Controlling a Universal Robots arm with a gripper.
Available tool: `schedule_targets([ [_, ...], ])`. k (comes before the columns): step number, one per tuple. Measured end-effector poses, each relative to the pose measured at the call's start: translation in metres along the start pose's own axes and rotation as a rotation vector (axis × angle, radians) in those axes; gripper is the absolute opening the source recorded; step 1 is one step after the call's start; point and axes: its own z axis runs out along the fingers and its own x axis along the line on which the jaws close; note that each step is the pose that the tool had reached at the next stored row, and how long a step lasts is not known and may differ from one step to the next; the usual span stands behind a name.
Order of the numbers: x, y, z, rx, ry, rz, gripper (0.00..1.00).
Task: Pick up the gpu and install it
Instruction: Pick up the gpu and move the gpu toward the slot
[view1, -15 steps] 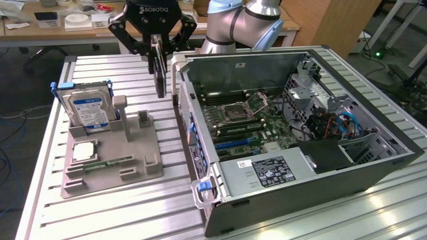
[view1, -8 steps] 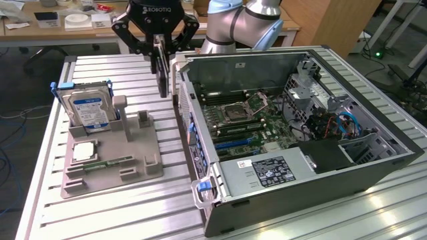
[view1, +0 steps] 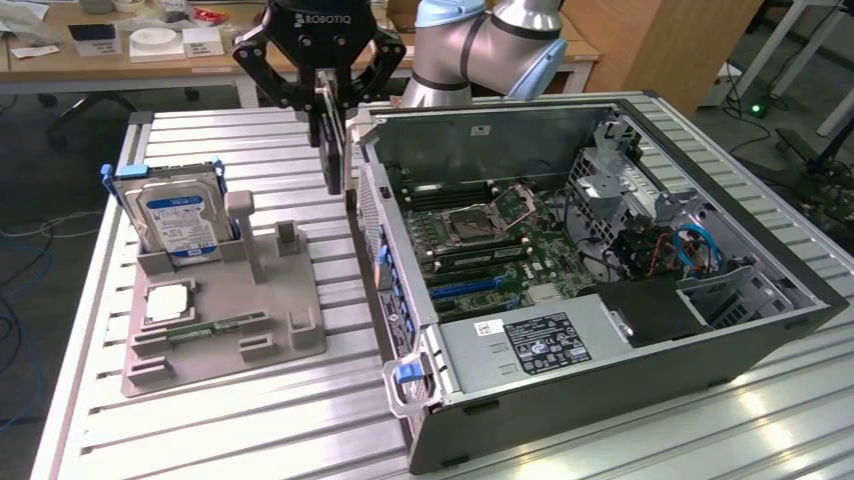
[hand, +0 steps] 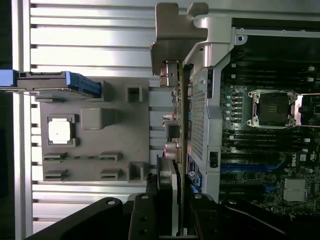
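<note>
My gripper (view1: 331, 85) is shut on the gpu (view1: 334, 140), which hangs on edge, thin and dark, in the air. In the exterior view it sits just left of the open computer case (view1: 747, 250), over the gap between the case wall and the grey fixture (view1: 220, 300). In the wrist view the gpu (hand: 179, 115) is edge-on, its silver end bracket (hand: 175, 35) at the far end from my gripper (hand: 170, 215). The card runs alongside the case's perforated wall (hand: 200, 115). The motherboard (view1: 487, 235) lies exposed inside the case.
The grey fixture holds an upright silver hard drive with a blue label (view1: 180, 215), a square processor chip (view1: 171, 300) and a narrow green memory stick (view1: 214, 328). A power supply (view1: 534, 345) fills the case's near end. The slatted metal table (view1: 227, 430) extends around both.
</note>
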Motion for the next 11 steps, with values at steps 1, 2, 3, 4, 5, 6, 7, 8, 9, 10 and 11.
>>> schedule_targets([
  [1, -0.0008, 0.0, 0.0, 0.0, 0.0001, 0.0, 0.28],
  [2, -0.0016, 0.0, 0.0, 0.0, 0.0, 0.0, 0.28],
  [3, -0.0023, 0.0, -0.0001, 0.0001, 0.0001, 0.0, 0.28],
  [4, -0.003, 0.0, -0.0001, 0.0001, 0.0001, 0.0, 0.28],
  [5, -0.0038, 0.0, -0.0001, 0.0, 0.0001, 0.0, 0.28],
  [6, -0.0045, 0.0, -0.0001, 0.0001, 0.0001, 0.0, 0.28],
  [7, -0.0052, 0.0, -0.0001, 0.0, 0.0001, 0.0, 0.28],
  [8, -0.0059, 0.0, -0.0001, 0.0001, 0.0001, 0.0, 0.28],
  [9, -0.0066, 0.0, -0.0001, 0.0, 0.0001, 0.0, 0.28],
  [10, -0.0075, 0.0, -0.0001, 0.0001, 0.0001, 0.0, 0.28],
  [11, -0.0083, 0.0, -0.0001, 0.0001, 0.0001, 0.0, 0.28],
])
